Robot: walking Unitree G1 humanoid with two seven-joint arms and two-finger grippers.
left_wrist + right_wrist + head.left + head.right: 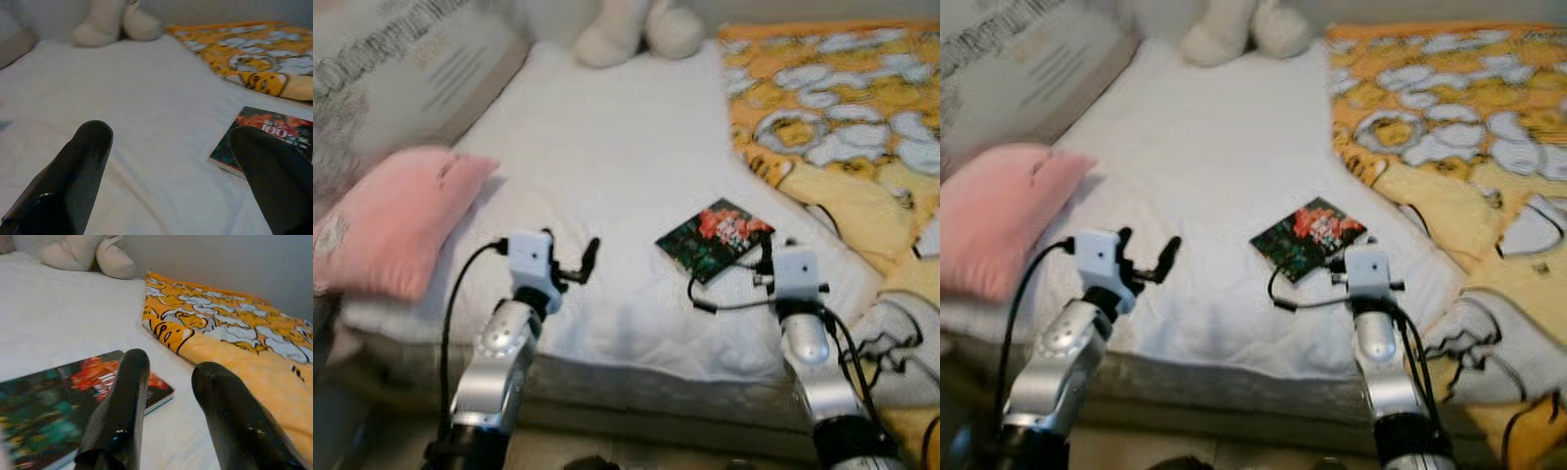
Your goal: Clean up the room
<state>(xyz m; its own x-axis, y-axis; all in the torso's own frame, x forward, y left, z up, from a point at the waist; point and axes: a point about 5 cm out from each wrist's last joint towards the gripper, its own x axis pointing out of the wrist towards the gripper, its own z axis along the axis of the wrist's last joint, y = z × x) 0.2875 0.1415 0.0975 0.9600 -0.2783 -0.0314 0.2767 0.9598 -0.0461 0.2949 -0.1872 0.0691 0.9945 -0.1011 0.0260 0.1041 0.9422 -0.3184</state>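
We are standing at the edge of the bed (607, 176) with both arms held out over the white sheet, and we think the job right now is to pick up the book (715, 238). Closest to us, our left gripper (576, 262) is hanging over bare sheet with its two black fingers (73, 176) spread wide and nothing between them. Our right gripper (171, 382) is hanging low just beside the near edge of the book, with its fingers a little apart and nothing in them. To do this well, we think the right gripper should go down slowly to the near edge of the book, slide one finger under the cover and one on top, and squeeze gently so the pages are not bending. The bed is soft, so pushing down a bit may help a finger get under. The book is lying flat on the sheet, cover up, near the right side of the bed, close to the yellow blanket (842, 108). It is sitting like a diamond, with its long side running from near-left to far-right. Off to our left a pink pillow (396, 220) is resting, and far away at the head of the bed a soft white toy (626, 29) is sitting.
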